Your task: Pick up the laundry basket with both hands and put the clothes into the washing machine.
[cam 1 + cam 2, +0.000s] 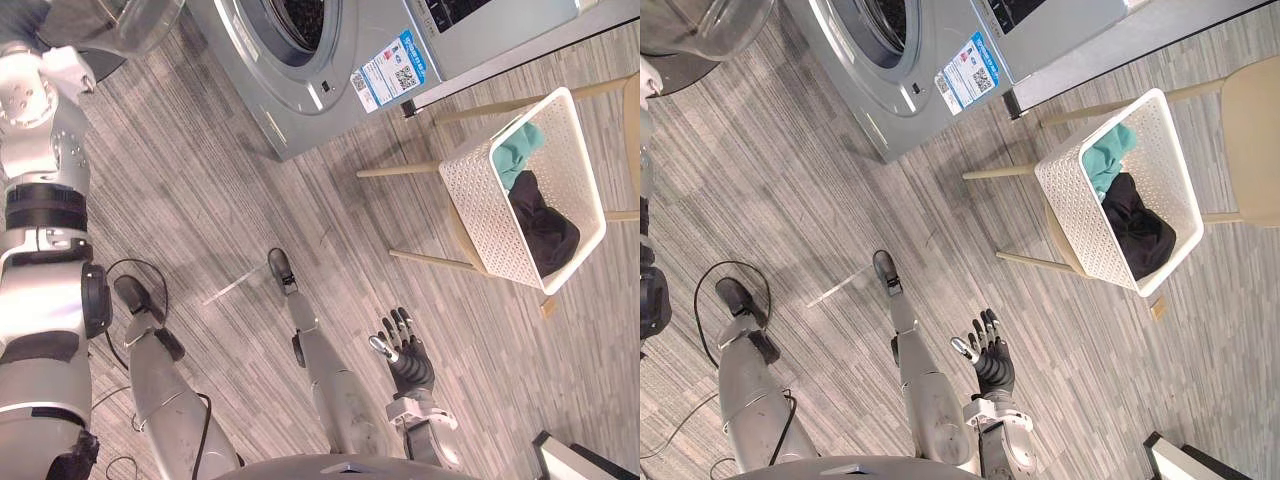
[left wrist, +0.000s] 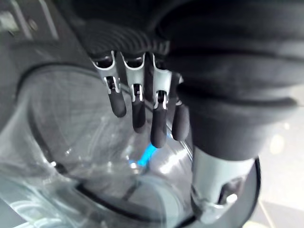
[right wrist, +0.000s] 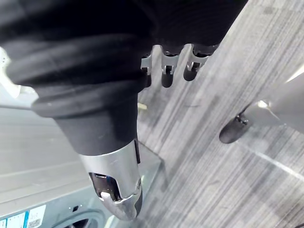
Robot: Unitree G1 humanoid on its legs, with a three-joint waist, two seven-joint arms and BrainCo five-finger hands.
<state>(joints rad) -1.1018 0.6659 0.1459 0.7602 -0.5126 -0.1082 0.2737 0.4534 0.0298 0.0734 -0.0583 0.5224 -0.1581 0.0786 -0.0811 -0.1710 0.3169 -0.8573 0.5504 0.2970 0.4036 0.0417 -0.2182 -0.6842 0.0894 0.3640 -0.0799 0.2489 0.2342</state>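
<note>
The white perforated laundry basket [image 1: 478,205] stands upright on a light wooden chair [image 1: 395,171], well apart from both hands, with its open mouth turned up toward the head camera. Its long axis runs up and down the head views, roughly in line with the front of the washing machine [image 1: 290,95]. One short end is nearer the machine and the other is farther from it.

2 garments lie inside. A teal one [image 1: 518,152] is at the end nearer the machine, and a black one [image 1: 545,228] is bunched at the far end.

The machine is grey, with a blue and white label [image 1: 388,72] on its front. Its glass door [image 1: 140,20] is swung open over the grey wood-grain floor [image 1: 200,200].

The right hand [image 1: 405,350] hangs low over the floor, between the robot and the chair. It is released, with fingers straight and spread and nothing in it.

The left hand [image 2: 138,114] shows in its wrist view just above the domed glass of the open door [image 2: 71,156]. Its fingers are relaxed and only slightly bent, grasping nothing. Whether the fingertips touch the glass cannot be told.
</note>
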